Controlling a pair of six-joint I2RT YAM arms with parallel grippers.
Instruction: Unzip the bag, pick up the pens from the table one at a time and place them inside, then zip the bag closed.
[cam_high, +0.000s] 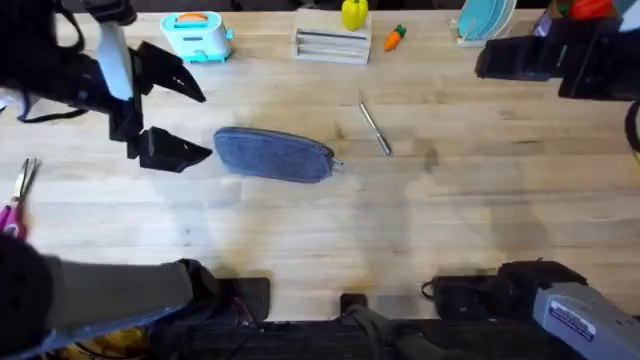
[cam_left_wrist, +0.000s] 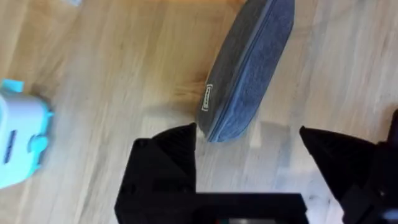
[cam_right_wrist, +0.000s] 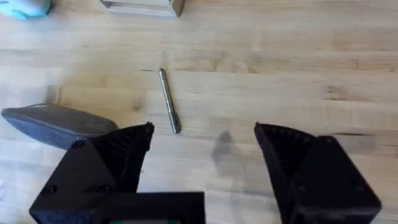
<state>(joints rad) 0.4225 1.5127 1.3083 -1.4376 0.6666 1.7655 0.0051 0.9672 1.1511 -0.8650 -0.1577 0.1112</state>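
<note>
The blue-grey bag (cam_high: 275, 155) lies zipped shut on the table (cam_high: 300, 230), left of centre, with its small metal pull at its right end. A slim silver pen (cam_high: 376, 130) rests to the right of the bag, apart from it. My left gripper (cam_high: 195, 115) hovers open just left of the bag's left end. In the left wrist view the bag (cam_left_wrist: 249, 68) points into the gap of the left gripper (cam_left_wrist: 249, 140), touching neither finger. My right gripper (cam_right_wrist: 204, 134) is open and holds nothing. The pen (cam_right_wrist: 169, 101) and the bag's end (cam_right_wrist: 56, 124) lie well ahead of it.
Along the back edge stand a turquoise toy toaster (cam_high: 195, 35), a wooden block (cam_high: 332, 45), a yellow object (cam_high: 353, 14), an orange carrot toy (cam_high: 396, 38) and a rack of teal plates (cam_high: 485, 20). Pink-handled scissors (cam_high: 18, 195) lie far left. A dark bulky shape (cam_high: 550, 55) sits back right.
</note>
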